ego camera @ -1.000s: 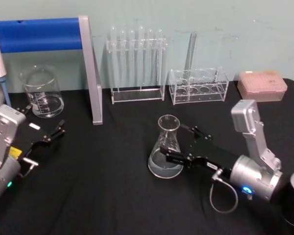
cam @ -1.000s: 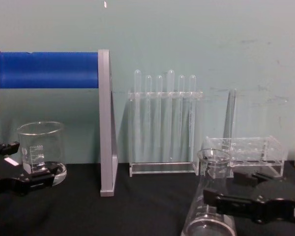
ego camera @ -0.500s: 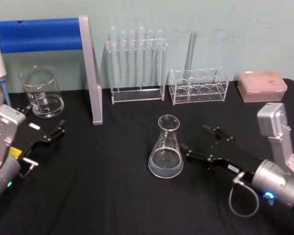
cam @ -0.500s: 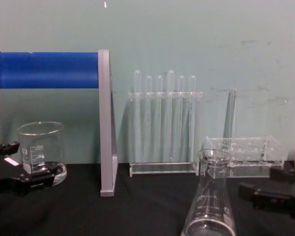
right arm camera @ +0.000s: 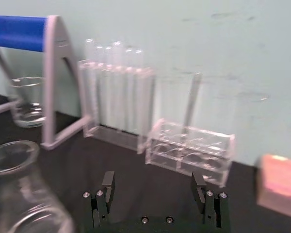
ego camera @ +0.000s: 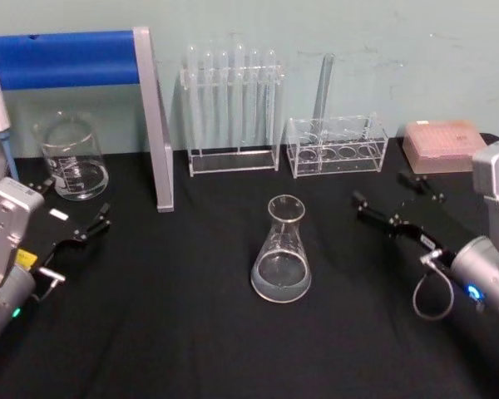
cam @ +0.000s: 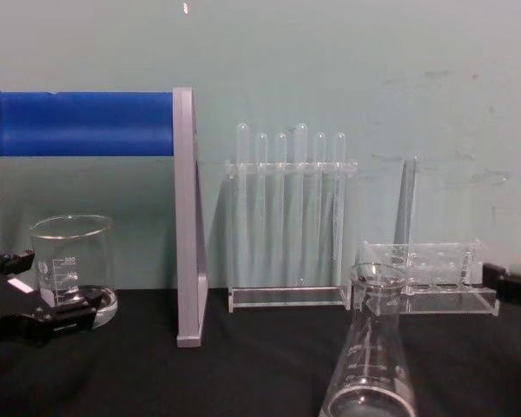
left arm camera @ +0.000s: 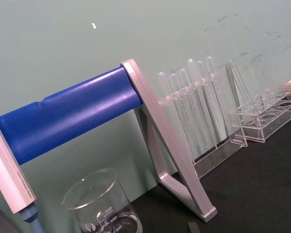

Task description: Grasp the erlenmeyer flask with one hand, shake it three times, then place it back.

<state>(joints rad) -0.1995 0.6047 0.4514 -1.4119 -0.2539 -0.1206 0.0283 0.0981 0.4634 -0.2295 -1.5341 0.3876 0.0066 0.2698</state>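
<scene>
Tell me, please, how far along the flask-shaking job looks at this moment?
The erlenmeyer flask stands upright on the black table, free of both arms. The right pincer is open and well clear of it, to its right. The left pincer sits near the beaker. Nothing is in hand; whether shaking happened cannot be seen.

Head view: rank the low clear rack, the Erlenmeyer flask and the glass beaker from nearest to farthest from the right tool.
1. Low clear rack, just behind the right tool.
2. Erlenmeyer flask, mid-table to its left.
3. Glass beaker, far left.
</scene>
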